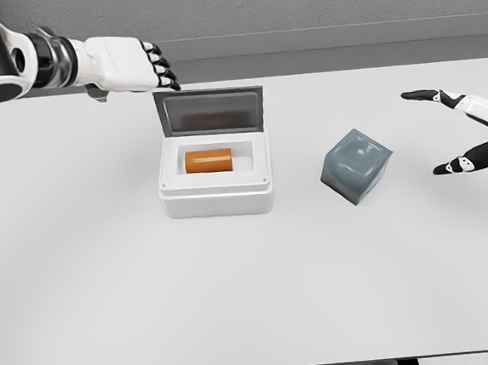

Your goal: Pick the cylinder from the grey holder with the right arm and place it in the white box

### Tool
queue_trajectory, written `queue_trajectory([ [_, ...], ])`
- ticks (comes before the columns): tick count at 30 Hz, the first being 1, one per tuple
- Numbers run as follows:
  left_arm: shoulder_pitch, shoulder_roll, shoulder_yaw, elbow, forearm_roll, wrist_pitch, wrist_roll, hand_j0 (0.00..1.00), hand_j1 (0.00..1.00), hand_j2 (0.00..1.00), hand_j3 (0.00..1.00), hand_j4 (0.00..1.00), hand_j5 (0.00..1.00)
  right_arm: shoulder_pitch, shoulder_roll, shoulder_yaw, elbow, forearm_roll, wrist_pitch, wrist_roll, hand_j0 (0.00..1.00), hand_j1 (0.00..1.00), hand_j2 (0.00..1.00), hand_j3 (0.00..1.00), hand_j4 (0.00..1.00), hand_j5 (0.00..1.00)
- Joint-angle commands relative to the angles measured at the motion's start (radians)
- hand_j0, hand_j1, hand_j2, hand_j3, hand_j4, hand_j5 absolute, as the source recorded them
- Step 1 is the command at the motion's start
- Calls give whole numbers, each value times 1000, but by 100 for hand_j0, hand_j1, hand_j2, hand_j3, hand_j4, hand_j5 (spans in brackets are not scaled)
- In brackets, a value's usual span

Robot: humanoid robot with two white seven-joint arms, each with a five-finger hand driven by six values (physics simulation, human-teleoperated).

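Head view is showing a plain scene, and any writing is too small to be making out on either container. The white table point(85, 316) is carrying two things: the white box point(217, 198) near the centre and the grey holder point(356, 165) sitting at three o'clock from it, well apart and turned at an angle. Nothing is lying between them. The box's lid point(210, 111) is standing upright at its twelve o'clock edge, grey inner face looking this way. The orange cylinder point(208, 161) is lying on its side inside the box's recess, long axis running nine to three. The holder is showing only its rounded grey faces. The left hand point(127, 66) is reaching in from ten o'clock, fingers curled together with the dark tips just touching the lid's upper left corner. The right hand point(470, 128) is hanging at three o'clock of the holder, near but clear of it, fingers and thumb spread wide apart and gripping nothing.
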Motion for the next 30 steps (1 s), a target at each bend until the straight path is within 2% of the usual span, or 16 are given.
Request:
queue_trajectory([
  [1,0,22,1,-45,-1,2,0,100,100,100,100,100,100,0,-1,0,-1,-8,3,0,100,100,100,100,100,100],
  [6,8,30,0,-83,-1,2,0,100,100,100,100,100,100,0,0,0,0,-8,3,0,100,100,100,100,100,100],
  [8,9,66,-20,-132,0,2,0,100,100,100,100,100,100,0,-1,0,0,-8,3,0,100,100,100,100,100,100],
  [10,9,102,-14,-143,11,2,0,100,100,100,100,100,100,0,-1,0,0,-8,3,0,100,100,100,100,100,100],
  [12,9,119,30,-103,79,2,0,100,100,100,100,100,100,0,-1,0,-1,-8,3,0,100,100,100,100,100,100],
  [15,15,126,32,21,183,2,0,100,100,100,100,100,100,0,-1,0,0,-8,3,0,100,100,100,100,100,100],
  [16,32,126,32,30,227,2,0,100,100,100,100,100,100,0,-1,0,0,-8,3,0,100,100,100,100,100,100],
  [19,83,128,35,32,235,2,0,100,100,100,100,100,100,0,0,0,0,-8,3,0,100,100,100,100,100,100],
  [21,104,158,52,18,264,2,0,100,100,100,100,100,100,0,0,0,0,-8,3,0,100,100,100,100,100,100],
  [24,109,200,52,-2,287,2,0,100,100,100,100,100,100,2,0,0,0,-8,3,0,100,100,100,100,100,100],
  [30,135,215,52,-31,287,2,0,100,100,100,100,100,100,2,-1,0,0,-8,3,0,100,100,100,100,100,100],
])
